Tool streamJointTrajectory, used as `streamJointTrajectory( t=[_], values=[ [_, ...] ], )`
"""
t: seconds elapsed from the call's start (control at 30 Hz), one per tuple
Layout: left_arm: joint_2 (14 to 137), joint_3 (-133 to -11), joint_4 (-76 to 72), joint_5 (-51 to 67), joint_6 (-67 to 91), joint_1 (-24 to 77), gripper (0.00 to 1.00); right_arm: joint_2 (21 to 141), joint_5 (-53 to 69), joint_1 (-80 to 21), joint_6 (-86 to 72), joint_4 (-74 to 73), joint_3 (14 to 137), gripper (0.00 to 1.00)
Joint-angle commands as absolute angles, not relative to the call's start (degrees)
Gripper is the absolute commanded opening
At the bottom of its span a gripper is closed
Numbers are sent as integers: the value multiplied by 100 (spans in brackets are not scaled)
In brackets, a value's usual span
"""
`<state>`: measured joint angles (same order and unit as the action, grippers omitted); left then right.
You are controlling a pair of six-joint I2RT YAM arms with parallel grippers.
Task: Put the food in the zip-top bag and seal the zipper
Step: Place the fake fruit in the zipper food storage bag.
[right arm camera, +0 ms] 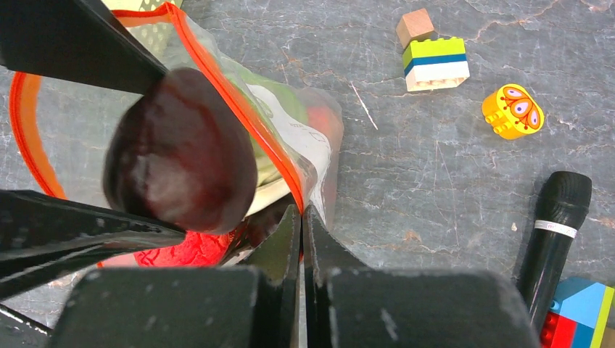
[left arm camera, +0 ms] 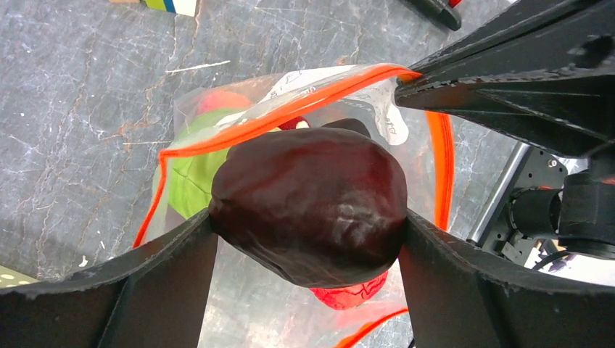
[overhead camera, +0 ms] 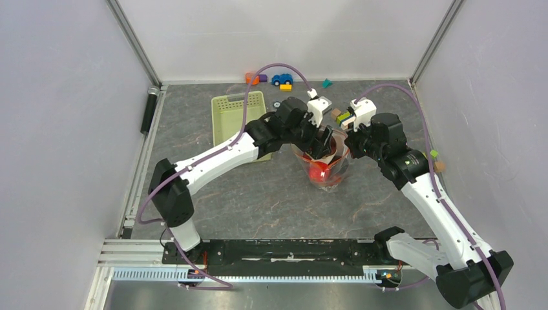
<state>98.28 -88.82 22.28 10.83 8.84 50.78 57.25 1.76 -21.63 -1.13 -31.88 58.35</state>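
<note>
Left wrist view: the left claw (left arm camera: 308, 225), spread wide, clamps a glossy purple fruit (left arm camera: 312, 196) over the bag (left arm camera: 239, 133), whose floppy rim the closed right claw (right arm camera: 302, 217) pinches. The fruit is probably light and slippery; grip its middle.

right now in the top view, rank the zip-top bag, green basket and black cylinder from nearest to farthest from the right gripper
1. zip-top bag, pinched at its rim by the right gripper.
2. green basket, left of the bag.
3. black cylinder, far left by the rail.
</note>
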Motion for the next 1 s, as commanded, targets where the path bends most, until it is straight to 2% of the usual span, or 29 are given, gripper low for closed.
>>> streamJointTrajectory(
  t=[0.0,0.27,0.37,0.47,0.53,0.97],
  values=[
    [10076,-9267,2197,871,734,5227,57,5598,237,-2143,-48,-2955,5846,0],
    [10555,-9710,2544,531,615,5291,69,5580,237,-2147,-50,-2962,5839,0],
    [10643,-9904,2700,499,585,5299,78,5586,237,-2143,-49,-2962,5853,0],
    [10629,-10017,2768,526,533,5308,93,5585,229,-2136,-52,-2962,5849,0],
    [10560,-10044,2769,581,498,5317,99,5584,220,-2139,-48,-2964,5851,0],
    [9668,-9760,2730,962,193,5335,100,5621,228,-2137,-53,-2962,5852,0]
  ],
)
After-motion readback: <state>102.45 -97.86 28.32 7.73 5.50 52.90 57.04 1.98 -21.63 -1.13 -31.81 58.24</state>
